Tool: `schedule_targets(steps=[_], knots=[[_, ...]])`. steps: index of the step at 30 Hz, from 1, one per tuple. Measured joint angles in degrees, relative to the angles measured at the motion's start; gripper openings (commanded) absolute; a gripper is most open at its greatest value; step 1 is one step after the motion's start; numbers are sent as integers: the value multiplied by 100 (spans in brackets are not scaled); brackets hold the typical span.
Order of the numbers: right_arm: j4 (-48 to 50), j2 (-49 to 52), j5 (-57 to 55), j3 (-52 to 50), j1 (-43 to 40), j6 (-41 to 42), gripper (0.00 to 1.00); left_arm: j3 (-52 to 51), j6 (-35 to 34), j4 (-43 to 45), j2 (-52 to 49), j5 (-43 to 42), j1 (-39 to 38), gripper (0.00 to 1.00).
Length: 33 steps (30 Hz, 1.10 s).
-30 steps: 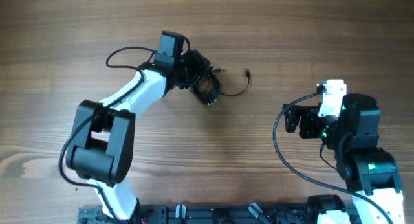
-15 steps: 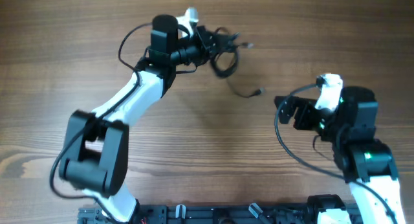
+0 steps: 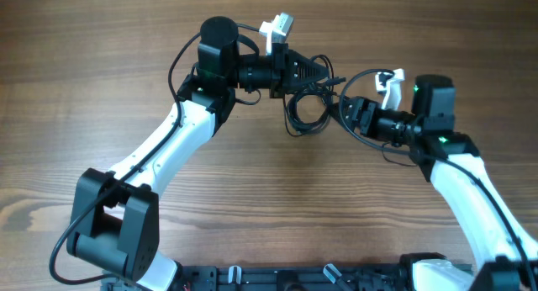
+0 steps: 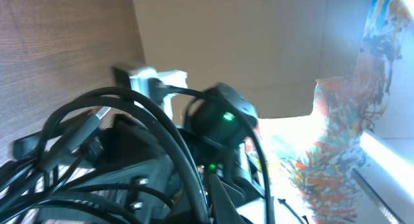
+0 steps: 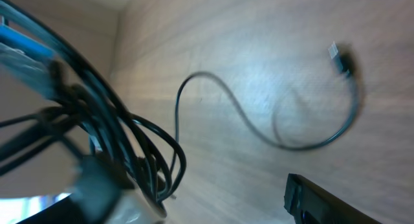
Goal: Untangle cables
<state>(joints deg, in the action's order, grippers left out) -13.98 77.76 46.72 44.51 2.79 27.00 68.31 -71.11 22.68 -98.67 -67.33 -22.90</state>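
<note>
The cables are a bunch of thin black loops hanging from my left gripper, which is shut on them and points right above the table. My right gripper stands open just to the right of the bunch, pointing left at it. In the left wrist view the cables cross the whole foreground, with the right arm's head behind them. In the right wrist view the cables hang at the left. One loose strand with a small plug curves over the wood, and one black finger shows at the bottom right.
The wooden table lies under both arms. The left arm runs diagonally from the front left. The right arm comes in from the front right. A black rail lines the front edge.
My left gripper shut on the cables, lifted them and swung them right. My right arm reached up and left until its open gripper stood beside the bunch.
</note>
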Motion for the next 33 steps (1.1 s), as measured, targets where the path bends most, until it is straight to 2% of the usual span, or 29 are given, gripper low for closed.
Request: schedule_targets(steps=[3,7,8,10,11,13,17,20,22,26,28,32,33], knots=[[20,271,468,0,0,0,84,2,-46,0,0,-4,-11,4],[214,293,796,2,0,28,67,2,-83,2,0,15,-87,4],[251,293,817,2,0,42,60,0,-85,2,0,15,-107,4],[319,293,811,0,0,120,36,2,-85,2,0,17,-122,4],[334,293,767,2,0,203,17,2,-87,2,0,15,-122,4],[354,293,651,2,0,310,4,2,-98,0,0,15,-122,4],[330,293,374,2,7,426,4,2,-122,-17,0,17,-127,4],[-114,293,63,57,13,424,4,0,50,-297,-2,24,-101,4],[-531,293,-227,92,22,402,4,-11,337,-839,-2,22,-22,4],[-1119,293,-649,107,66,63,4,-50,1325,-2614,-46,415,516,4],[-1137,291,-579,122,101,-151,4,-72,1729,-3198,-59,758,839,4],[-787,293,538,138,127,-813,4,-74,2240,-3906,-59,1331,1578,4],[-664,293,839,140,131,-920,4,-74,2280,-4028,-59,1351,1709,9]])
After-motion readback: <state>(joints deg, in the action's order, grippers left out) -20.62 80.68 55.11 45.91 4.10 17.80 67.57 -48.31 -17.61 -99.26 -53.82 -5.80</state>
